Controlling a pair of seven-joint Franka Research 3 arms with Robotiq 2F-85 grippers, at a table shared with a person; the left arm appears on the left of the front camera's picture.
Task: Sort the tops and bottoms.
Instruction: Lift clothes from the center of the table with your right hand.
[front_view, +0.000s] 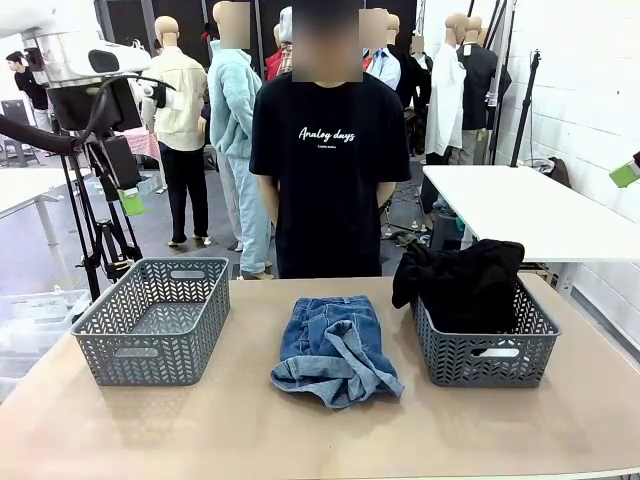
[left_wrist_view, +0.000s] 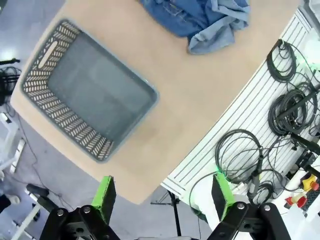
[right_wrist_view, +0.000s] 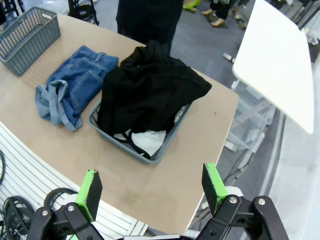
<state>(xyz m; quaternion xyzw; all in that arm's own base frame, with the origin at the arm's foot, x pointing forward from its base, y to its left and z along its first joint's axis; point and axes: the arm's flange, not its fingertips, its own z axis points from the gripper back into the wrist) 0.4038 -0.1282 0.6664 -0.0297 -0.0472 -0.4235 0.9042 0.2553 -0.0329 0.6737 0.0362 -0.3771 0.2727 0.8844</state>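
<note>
Readable text: one item. The person's black short-sleeved cotton T-shirt (front_view: 328, 160), seen in the front view at the far side of the table, carries white script lettering across the chest reading "Analog days". Directly beneath it sits a second, much smaller white line; too small to read. In the right wrist view the same T-shirt shows at its lower part, where there is no print. No legible labels, brands, numbers or signs on anything else in the front view or either wrist view.
</note>
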